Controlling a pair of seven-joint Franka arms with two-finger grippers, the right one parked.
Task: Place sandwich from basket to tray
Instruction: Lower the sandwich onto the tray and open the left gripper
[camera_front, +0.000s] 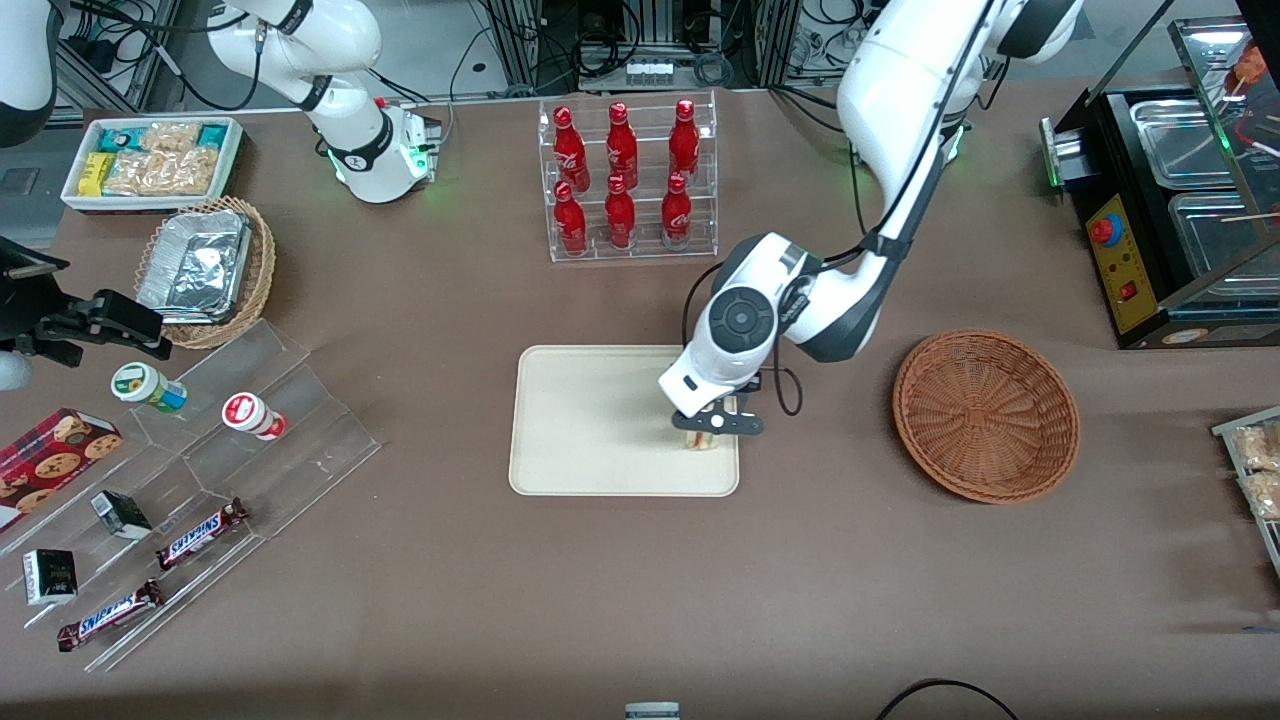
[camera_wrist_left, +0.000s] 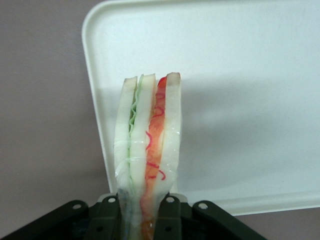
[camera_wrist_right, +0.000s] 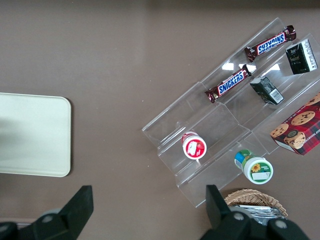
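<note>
The gripper (camera_front: 712, 425) hung over the tray (camera_front: 590, 420), near the corner closest to the empty basket (camera_front: 986, 414), its fingers (camera_wrist_left: 169, 220) clamped on the sandwich (camera_wrist_left: 147, 160), which stood on edge above the tray's flat surface.

Readable text: "SNICKERS" on two chocolate bars (camera_front: 201, 533) (camera_front: 109, 615) lying on the clear stepped display stand (camera_front: 300, 400) toward the parked arm's end of the table; the same word reads on both bars in the right wrist view (camera_wrist_right: 270, 43) (camera_wrist_right: 229, 86). The red bottles (camera_front: 621, 178) in the clear rack carry white script too small to read. Labels on the two small cups (camera_front: 148, 387) (camera_front: 252, 415), the cookie box (camera_front: 55, 452) and the small dark packs (camera_front: 119, 513) cannot be read. The gripper (camera_front: 712, 424), over the tray (camera_front: 560, 470), bears no legible marking.
</note>
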